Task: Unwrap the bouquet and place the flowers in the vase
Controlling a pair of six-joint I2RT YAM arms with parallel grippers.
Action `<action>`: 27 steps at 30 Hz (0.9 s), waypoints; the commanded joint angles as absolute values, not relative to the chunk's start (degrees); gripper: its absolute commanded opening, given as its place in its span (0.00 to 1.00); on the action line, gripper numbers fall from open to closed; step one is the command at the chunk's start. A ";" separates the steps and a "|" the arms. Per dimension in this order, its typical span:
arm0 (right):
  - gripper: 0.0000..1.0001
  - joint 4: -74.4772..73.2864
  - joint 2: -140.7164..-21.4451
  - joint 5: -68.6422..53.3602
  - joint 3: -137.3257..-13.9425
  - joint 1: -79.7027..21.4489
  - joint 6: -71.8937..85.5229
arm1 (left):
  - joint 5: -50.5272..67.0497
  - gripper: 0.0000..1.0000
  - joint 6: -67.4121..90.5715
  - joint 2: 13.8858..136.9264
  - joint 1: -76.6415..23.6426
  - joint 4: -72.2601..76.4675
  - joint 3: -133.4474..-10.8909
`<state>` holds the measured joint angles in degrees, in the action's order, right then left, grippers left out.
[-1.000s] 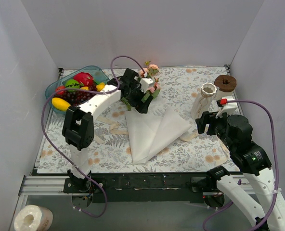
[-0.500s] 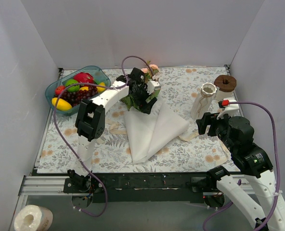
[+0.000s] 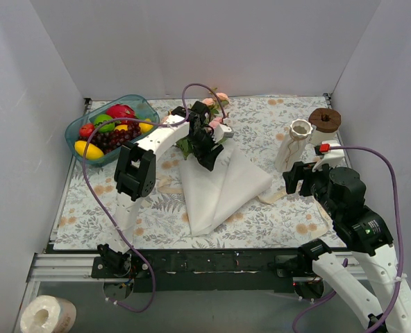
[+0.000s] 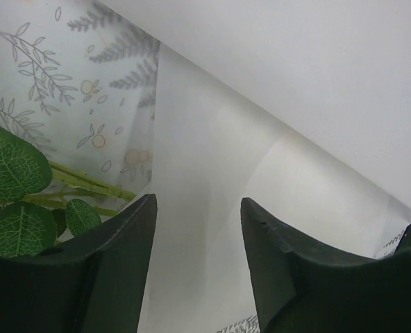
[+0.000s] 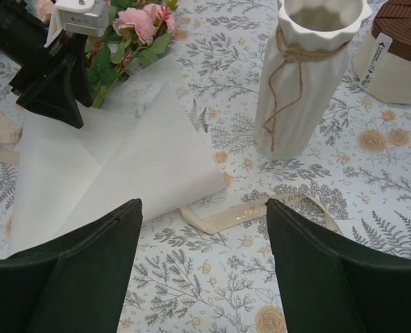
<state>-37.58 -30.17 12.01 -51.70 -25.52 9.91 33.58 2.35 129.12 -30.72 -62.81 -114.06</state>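
The flowers (image 3: pixel 218 109), pink roses with green leaves, lie at the far end of the unfolded white paper (image 3: pixel 221 186). My left gripper (image 3: pixel 209 156) hangs over the paper's top edge, just near of the blooms. In the left wrist view its jaws (image 4: pixel 198 201) stand partly apart with only paper behind the gap. The green stems (image 4: pixel 87 184) lie to the left, outside the fingers. The white vase (image 3: pixel 299 141) stands upright at the right. My right gripper (image 5: pixel 204 205) is open and empty above the tablecloth, near of the vase (image 5: pixel 304 76).
Cream ribbon (image 5: pixel 261 208) lies loose by the paper's right corner, and more ribbon (image 3: pixel 165 183) lies left of the paper. A white cylinder with a brown top (image 3: pixel 324 119) stands behind the vase. A bowl of fruit (image 3: pixel 87 132) sits at the far left.
The left arm has swung right and nearer, from beside the blooms to over the paper's top edge, and its jaws have narrowed. The right arm has not moved.
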 commanded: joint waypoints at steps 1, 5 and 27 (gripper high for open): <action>0.79 -35.42 -30.76 12.22 -52.29 -25.66 9.84 | 34.37 0.51 0.44 127.35 -30.85 -64.69 -114.44; 0.79 -35.24 -30.94 11.69 -52.47 -25.58 9.93 | 33.14 0.53 1.75 127.27 -30.76 -62.41 -114.26; 0.79 -35.33 -30.85 12.48 -52.91 -25.66 9.41 | 30.24 0.53 1.05 130.51 -30.76 -65.13 -116.72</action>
<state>-37.54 -30.89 12.05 -51.70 -25.52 9.89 30.76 2.24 130.34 -30.72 -63.88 -114.39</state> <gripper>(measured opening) 0.795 0.526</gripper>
